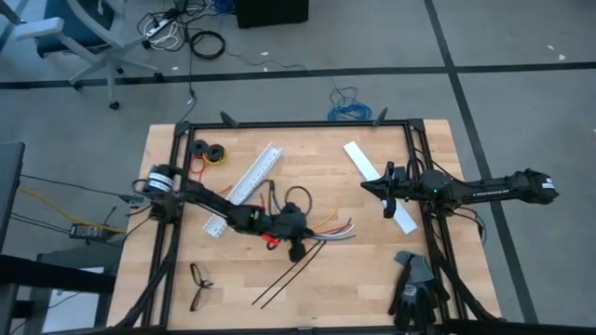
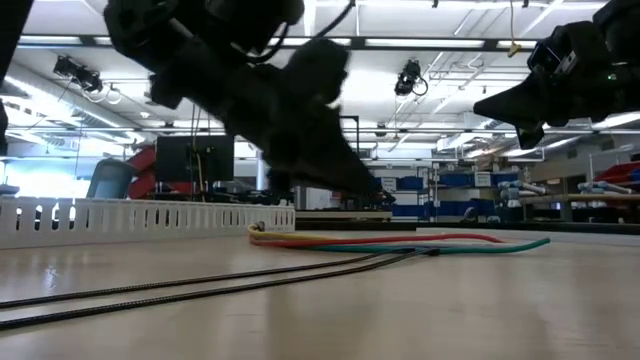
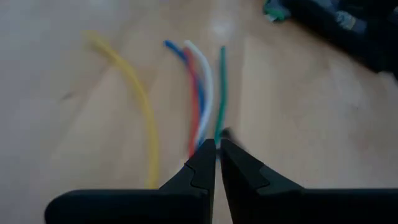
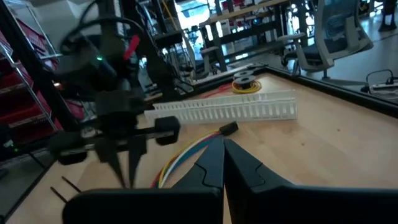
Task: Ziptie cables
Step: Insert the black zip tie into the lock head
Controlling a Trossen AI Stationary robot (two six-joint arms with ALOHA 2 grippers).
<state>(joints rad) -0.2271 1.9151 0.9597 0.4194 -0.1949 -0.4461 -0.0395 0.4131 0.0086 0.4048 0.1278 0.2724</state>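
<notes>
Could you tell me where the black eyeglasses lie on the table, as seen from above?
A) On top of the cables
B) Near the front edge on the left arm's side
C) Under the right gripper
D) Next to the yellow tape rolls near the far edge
B: in the high view the eyeglasses lie near the table's front edge on the left arm's side, apart from the cables and the zipties.

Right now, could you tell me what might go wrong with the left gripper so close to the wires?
The left gripper looks nearly shut at the ends of the cables, which fan apart; it may catch only one wire, or scatter them. The zipties lie loose close by, so a sweep could knock them away.
</notes>
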